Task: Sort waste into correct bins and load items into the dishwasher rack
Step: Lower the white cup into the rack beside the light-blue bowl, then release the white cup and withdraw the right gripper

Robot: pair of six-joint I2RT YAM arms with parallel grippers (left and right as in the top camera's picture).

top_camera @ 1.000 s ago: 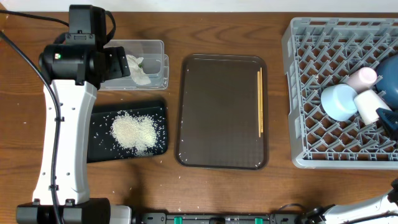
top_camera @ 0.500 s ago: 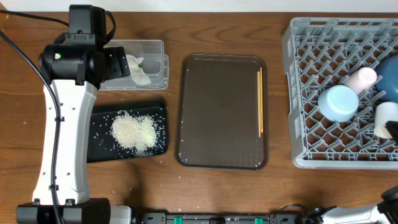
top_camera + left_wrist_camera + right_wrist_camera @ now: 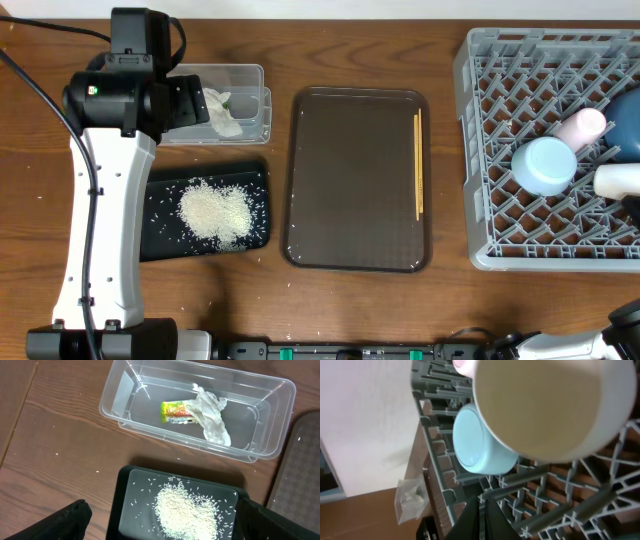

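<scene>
Grey lattice rack (image 3: 520,262) at the right of the table (image 3: 450,300) is where the overhead view shows the change. Over the last second the white cup (image 3: 613,180) has shifted away from the light-blue bowl (image 3: 545,165) toward the rack's right edge. It now lies on its side there, near the pink cup (image 3: 582,127). The chopsticks (image 3: 418,165) have not moved from the brown tray (image 3: 292,180), so they look like the one item left to load.

Left wrist view: the left gripper (image 3: 162,505) hangs with its jaws spread wide and empty above the black tray (image 3: 125,510) of rice (image 3: 185,512). The napkin (image 3: 212,417) and wrapper (image 3: 175,411) lie in the clear tub (image 3: 117,400), so the waste appears sorted.

Right wrist view: the right gripper (image 3: 482,520) has its fingers pressed together on nothing, below the white cup's open mouth, and the light-blue bowl sits beside the cup on the lattice. I judge the cup released and this arm free to go for the chopsticks.
</scene>
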